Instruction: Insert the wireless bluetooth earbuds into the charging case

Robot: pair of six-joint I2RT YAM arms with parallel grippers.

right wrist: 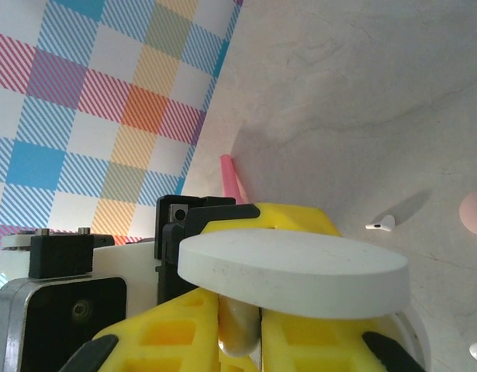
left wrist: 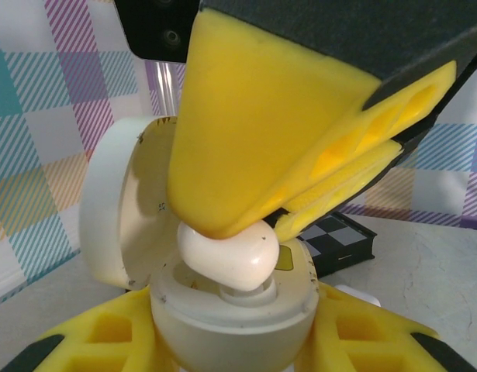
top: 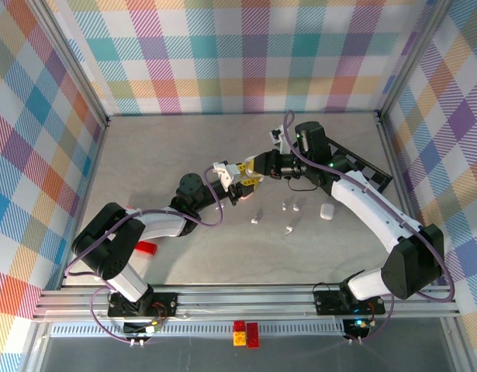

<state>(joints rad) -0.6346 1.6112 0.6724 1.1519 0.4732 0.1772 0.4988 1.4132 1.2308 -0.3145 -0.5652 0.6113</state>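
My left gripper [left wrist: 234, 345] is shut on the white charging case [left wrist: 230, 310], which stands upright between its yellow fingers with the lid [left wrist: 106, 209] swung open to the left. From above, my right gripper [right wrist: 240, 314] is shut on a glossy white earbud [left wrist: 230, 256]. The earbud's stem sits in a socket of the case. In the top view both grippers [top: 236, 186] [top: 255, 170] meet above the table's middle. Several loose earbuds [top: 286, 208] lie just in front of them. The right wrist view has the earbud [right wrist: 242, 329] pinched under the lid [right wrist: 292, 271].
A second closed white case [top: 326, 210] lies right of the loose earbuds. A black checkered block [top: 371, 169] sits at the back right. A red brick [top: 146, 248] lies by the left arm. Plaid walls enclose the table.
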